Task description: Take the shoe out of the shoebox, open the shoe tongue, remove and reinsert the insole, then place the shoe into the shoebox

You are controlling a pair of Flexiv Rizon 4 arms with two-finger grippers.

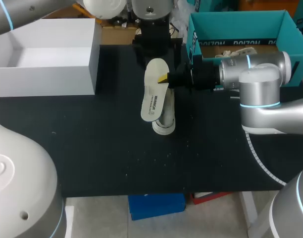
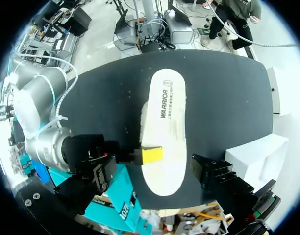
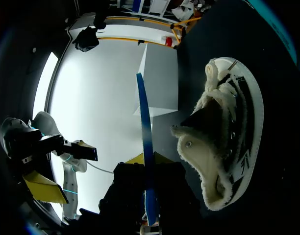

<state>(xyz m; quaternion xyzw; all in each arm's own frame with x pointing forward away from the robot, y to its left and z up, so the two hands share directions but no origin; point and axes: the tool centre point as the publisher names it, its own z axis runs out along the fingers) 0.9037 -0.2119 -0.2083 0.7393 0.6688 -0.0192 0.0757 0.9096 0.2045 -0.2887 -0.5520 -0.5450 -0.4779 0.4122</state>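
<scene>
The insole (image 1: pixel 152 96) (image 2: pixel 167 117) is out of the shoe and held above the bench (image 1: pixel 92 139), its pale printed face turned up toward the head camera. In the right wrist view it shows edge-on as a thin blue strip (image 3: pixel 144 112). The right end effector (image 1: pixel 165 78) (image 2: pixel 151 154) (image 3: pixel 149 159) is closed on 1 long edge of the insole, with a yellow tip on either face. The shoe (image 1: pixel 165 124) (image 3: pixel 228 142), white with a fleecy lining, rests on the black bench directly under the insole. From above only its near end shows past the insole, while the right wrist view shows its mouth gaping just beside the gripped strip. The left end effector (image 1: pixel 156 47) hangs above the far end of the insole, looking down on it, and it is wide open. The teal shoebox (image 1: pixel 235 25) stands open at the bench's far right, behind the right arm (image 1: pixel 255 74). A white box (image 1: pixel 47 59), also open, sits at the far left, well apart from the shoe.
</scene>
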